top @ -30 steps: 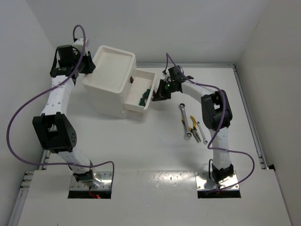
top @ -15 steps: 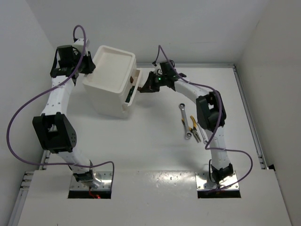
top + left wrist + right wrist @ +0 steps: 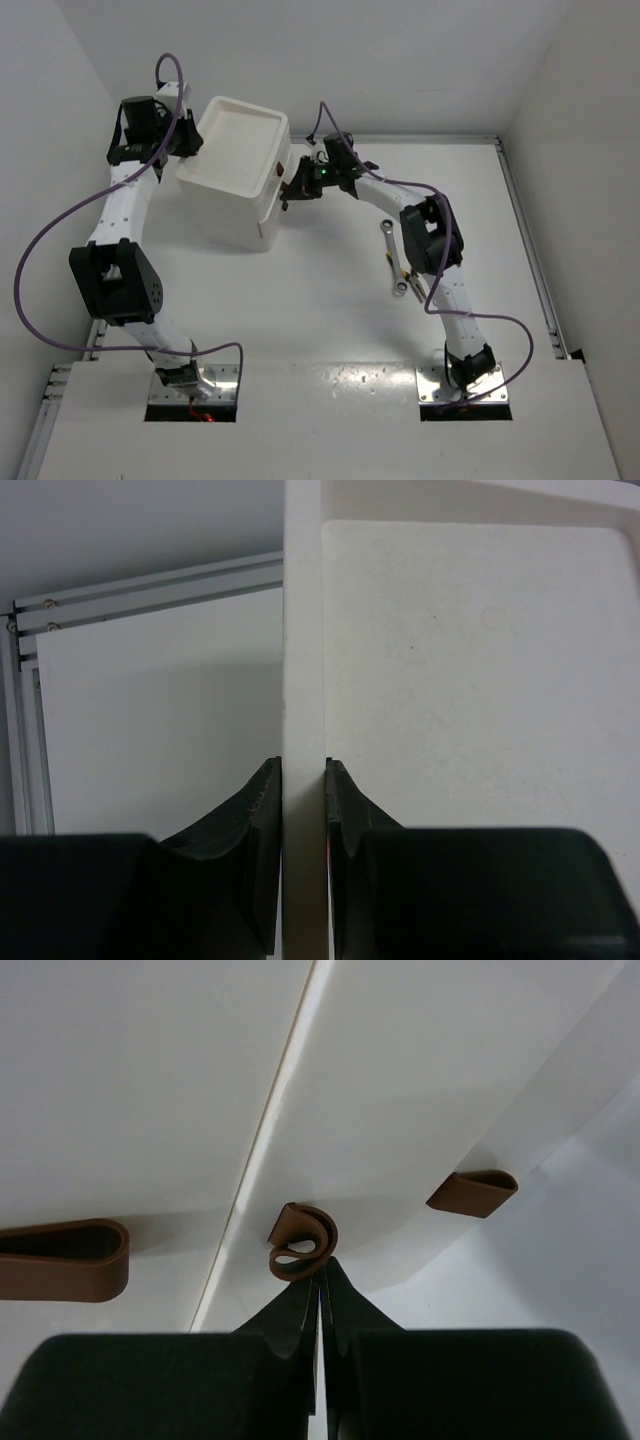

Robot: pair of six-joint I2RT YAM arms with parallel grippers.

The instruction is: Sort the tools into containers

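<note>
While the left end effector (image 3: 303, 776) clamps the tray rim of the cabinet (image 3: 232, 205), the right end effector (image 3: 320, 1272), fingers pressed together, touches a drawer handle (image 3: 300, 1240). A wrench (image 3: 391, 252) lies on the table (image 3: 320, 310), well apart from the cabinet.

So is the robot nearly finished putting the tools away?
Partly. The drawer that stood open a second ago with a green-handled tool inside is now pushed in. The right gripper, shut, presses its brown handle while the left gripper clamps the cabinet rim. Left to do: a wrench and yellow-handled pliers lie on the table.
</note>
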